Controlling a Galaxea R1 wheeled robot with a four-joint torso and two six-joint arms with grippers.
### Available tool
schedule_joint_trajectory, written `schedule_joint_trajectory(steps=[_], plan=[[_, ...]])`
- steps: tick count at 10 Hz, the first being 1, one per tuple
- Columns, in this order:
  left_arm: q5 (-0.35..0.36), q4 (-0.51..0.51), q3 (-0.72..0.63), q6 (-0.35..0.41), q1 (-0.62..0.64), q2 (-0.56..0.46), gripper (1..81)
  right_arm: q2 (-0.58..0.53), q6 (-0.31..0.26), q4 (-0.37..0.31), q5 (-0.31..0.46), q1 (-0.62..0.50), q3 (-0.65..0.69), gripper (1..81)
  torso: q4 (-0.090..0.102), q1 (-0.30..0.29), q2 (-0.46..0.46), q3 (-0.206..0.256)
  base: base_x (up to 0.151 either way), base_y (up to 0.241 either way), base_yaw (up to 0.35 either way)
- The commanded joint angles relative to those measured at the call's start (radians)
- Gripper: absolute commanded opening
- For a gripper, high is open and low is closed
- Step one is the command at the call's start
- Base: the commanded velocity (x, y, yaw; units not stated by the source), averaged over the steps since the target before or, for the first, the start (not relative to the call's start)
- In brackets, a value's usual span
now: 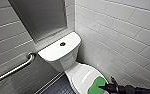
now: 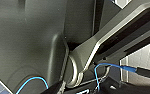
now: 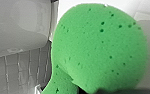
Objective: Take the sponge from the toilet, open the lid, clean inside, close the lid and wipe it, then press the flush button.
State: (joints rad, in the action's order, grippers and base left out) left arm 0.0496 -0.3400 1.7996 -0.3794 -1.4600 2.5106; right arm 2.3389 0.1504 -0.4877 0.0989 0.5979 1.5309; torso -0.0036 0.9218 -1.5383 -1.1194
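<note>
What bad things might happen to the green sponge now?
The sponge sits near the edge of the closed lid, right at the right claw. A clumsy nudge or weak pinch might send it sliding off to the floor. Also, the tiled wall is close beside the right arm, so a wide swing might bump it.

Porous sponge (image 3: 98, 47), glossy ceramic toilet (image 1: 53, 51)
</note>
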Motion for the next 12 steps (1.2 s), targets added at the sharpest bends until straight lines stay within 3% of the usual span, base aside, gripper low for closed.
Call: schedule_joint_trajectory(steps=[1, 7, 10, 12], plan=[[-0.066, -0.008, -0.012, 0.004, -0.009, -0.012, 81.1, 0.090, 0.005, -0.003, 0.188, -0.201, 0.148, 1.0, 0.000, 0.000, 0.000, 0.000, 0.000, 0.000, 0.000], [-0.068, -0.004, 0.018, 0.000, -0.009, 0.001, 81.1, 0.401, 0.012, 0.027, 0.337, -0.325, 0.483, 1.0, 0.000, 0.000, 0.000, 0.000, 0.000, 0.000, 0.000], [-0.068, -0.004, 0.018, 0.001, -0.009, 0.002, 81.1, 0.456, 0.012, 0.064, 0.321, -0.364, 0.558, 1.0, 0.000, 0.000, 0.000, 0.000, 0.000, 0.000, 0.000], [-0.068, -0.001, 0.018, 0.000, -0.009, -0.001, 81.1, 0.498, 0.012, 0.069, 0.266, -0.356, 0.638, 1.0, 0.000, 0.000, 0.000, 0.000, 0.000, 0.000, 0.000]])
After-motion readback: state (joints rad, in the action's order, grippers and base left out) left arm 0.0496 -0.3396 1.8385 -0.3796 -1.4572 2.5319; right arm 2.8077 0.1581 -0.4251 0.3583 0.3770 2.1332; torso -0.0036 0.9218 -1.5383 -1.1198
